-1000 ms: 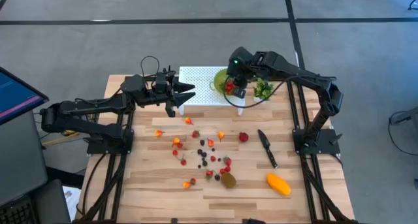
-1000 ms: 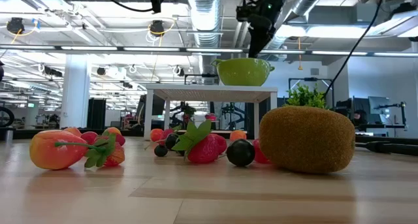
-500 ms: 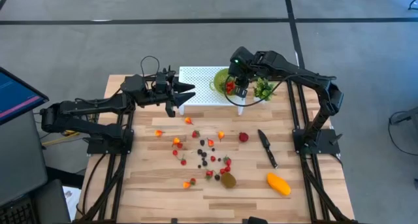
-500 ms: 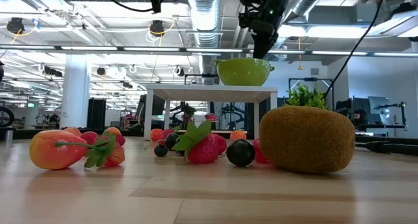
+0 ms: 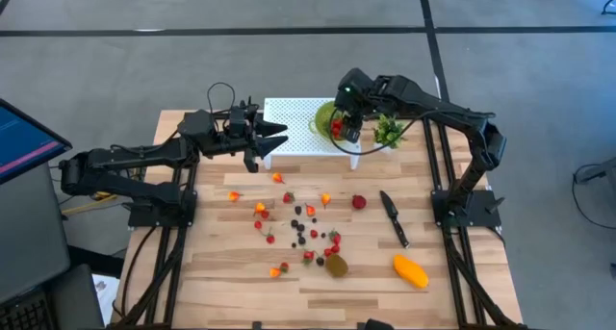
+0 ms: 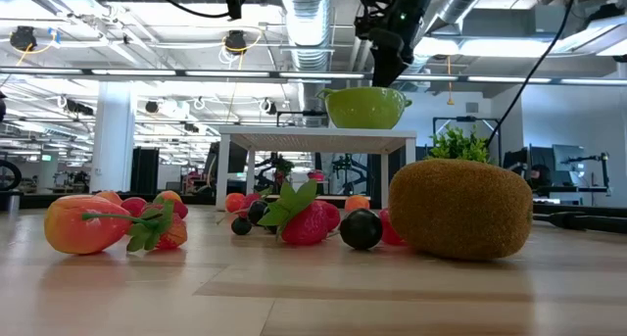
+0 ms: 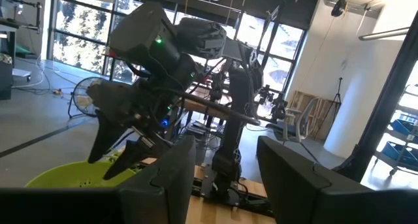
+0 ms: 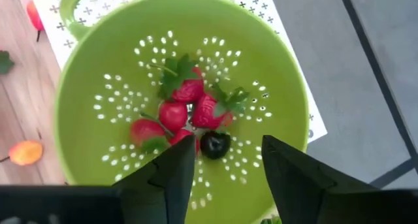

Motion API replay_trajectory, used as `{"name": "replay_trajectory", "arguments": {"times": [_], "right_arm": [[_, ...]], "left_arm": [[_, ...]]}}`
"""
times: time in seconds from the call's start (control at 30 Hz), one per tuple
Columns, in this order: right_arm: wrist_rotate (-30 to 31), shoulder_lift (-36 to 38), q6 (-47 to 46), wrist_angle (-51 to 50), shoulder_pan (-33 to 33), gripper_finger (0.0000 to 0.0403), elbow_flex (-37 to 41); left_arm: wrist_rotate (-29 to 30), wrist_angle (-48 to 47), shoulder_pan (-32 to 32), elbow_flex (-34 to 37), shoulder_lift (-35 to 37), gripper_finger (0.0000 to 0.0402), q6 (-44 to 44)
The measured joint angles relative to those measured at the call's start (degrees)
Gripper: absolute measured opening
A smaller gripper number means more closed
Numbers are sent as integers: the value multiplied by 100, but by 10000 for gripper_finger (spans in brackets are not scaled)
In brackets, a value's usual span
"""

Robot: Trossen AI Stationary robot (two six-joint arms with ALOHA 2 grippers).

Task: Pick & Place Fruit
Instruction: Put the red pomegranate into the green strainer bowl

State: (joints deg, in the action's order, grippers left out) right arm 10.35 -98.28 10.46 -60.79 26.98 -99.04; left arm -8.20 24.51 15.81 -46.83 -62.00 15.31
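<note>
The right pincer [image 5: 344, 130] is hovering directly above the green colander [image 8: 183, 106], which is sitting on the white perforated stand [image 5: 289, 126] at the far side of the desk [image 5: 462, 272]. In the right wrist view its two fingers [image 8: 163, 178] are standing apart with nothing between them. Inside the colander, several red strawberries [image 8: 189, 110] and one dark berry [image 8: 214, 144] are lying in a cluster at the bottom, so a small share of the fruit is already delivered.

The left pincer [image 5: 272, 139] is waiting in the air beside the near-left corner of the stand, its fingers [image 7: 287, 168] spread apart and gripping nothing.

Most of the job appears to be remaining. On the desk, a scatter of small red, orange and dark berries [image 5: 300, 226] is lying across the middle, with one larger red piece [image 5: 358, 202] a little toward the right. The brown kiwi [image 5: 336, 265] is resting near the front edge, and the orange-yellow mango [image 5: 410, 270] is lying to its right, apart from it. A black knife [image 5: 393, 217] is lying between the red piece and the mango, and a small green potted plant [image 5: 388, 131] is standing just beside the colander.

Judging from this, the right arm is finishing a drop, and many more trips look necessary.
</note>
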Motion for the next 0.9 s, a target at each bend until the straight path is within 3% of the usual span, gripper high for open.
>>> {"name": "replay_trajectory", "arguments": {"times": [0.5,0.9], "right_arm": [[4,0,-374,-116,-513,153,0],[19,4,-1658,-1233,-2126,120,-4]], "left_arm": [[0,0,0,0,0,159,0],[1,0,0,0,0,159,0]]}}
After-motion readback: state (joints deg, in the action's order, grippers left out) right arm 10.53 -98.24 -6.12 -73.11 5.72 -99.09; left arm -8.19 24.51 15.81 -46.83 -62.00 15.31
